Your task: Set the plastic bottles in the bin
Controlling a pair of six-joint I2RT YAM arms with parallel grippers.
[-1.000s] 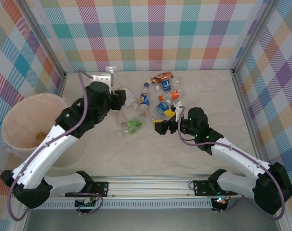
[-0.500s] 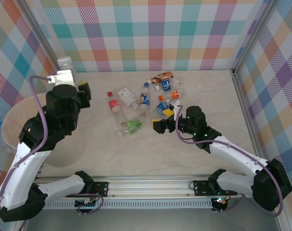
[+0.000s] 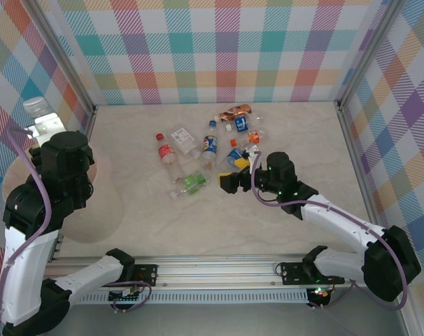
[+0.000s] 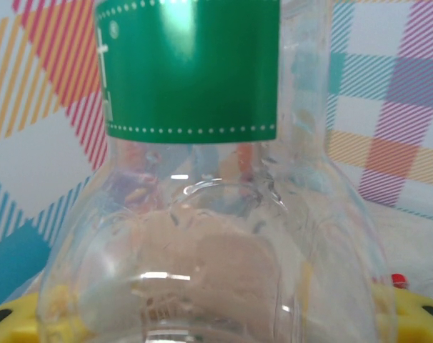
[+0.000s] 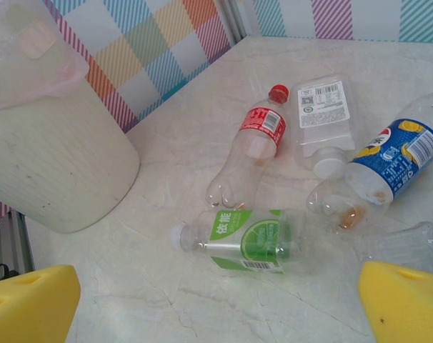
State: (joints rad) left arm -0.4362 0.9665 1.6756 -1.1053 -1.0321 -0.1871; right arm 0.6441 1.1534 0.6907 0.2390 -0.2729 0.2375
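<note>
Table: pale, marble-patterned, smooth; plaid walls on three sides.

Bin: round, translucent pinkish-white plastic, faintly ribbed wall, standing at the table's left edge. Contents can't be made out.

Left arm: folded up over the bin and covering most of it in the top view. Left gripper is clamped on a clear bottle with a green label. The bottle is raised near the left wall (whether it is over the bin's mouth I can't tell).

Right arm: stretched low toward the middle of the table. Right gripper hangs with its yellow fingers spread wide, holding nothing, to the right of the lime bottle in the top view.

Loose bottles lie flat on the table, well apart from the bin: blue bottle, squarish clear bottle with a white label, and slim red bottle with a red cap. Orange-labelled ones lie crumpled at the back.
</note>
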